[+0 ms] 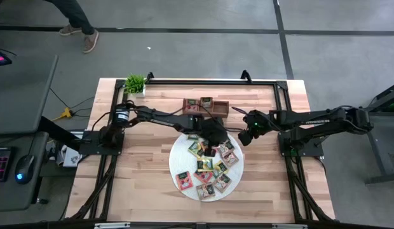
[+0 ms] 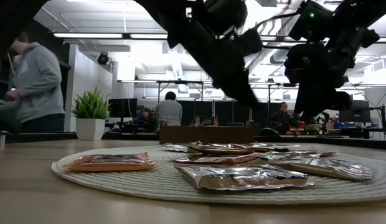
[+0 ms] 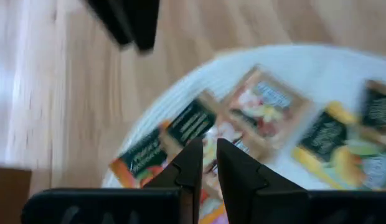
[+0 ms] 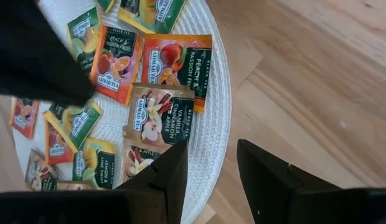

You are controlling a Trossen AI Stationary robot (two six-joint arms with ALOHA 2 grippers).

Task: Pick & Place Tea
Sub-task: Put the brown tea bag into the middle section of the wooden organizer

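Observation:
Several tea packets (image 1: 210,168) in red, orange, green and brown wrappers lie flat on the round white woven mat (image 1: 178,159). My left gripper (image 1: 214,132) hangs slanting down over the mat's far part. Its fingers (image 3: 193,163) stand open by a narrow gap, with nothing between them, above a brown packet (image 3: 261,112). My right gripper (image 1: 247,136) hovers open over the mat's far right rim (image 4: 221,112), close to a vanilla-cinnamon packet (image 4: 160,115), with nothing between its fingers (image 4: 174,174).
The brown wooden tray (image 1: 205,105) stands just beyond the mat, with coloured packets in two compartments. A potted plant (image 1: 135,83) sits at the far left corner. Bare wood (image 1: 140,184) lies left and right of the mat. People show in the room behind (image 2: 32,81).

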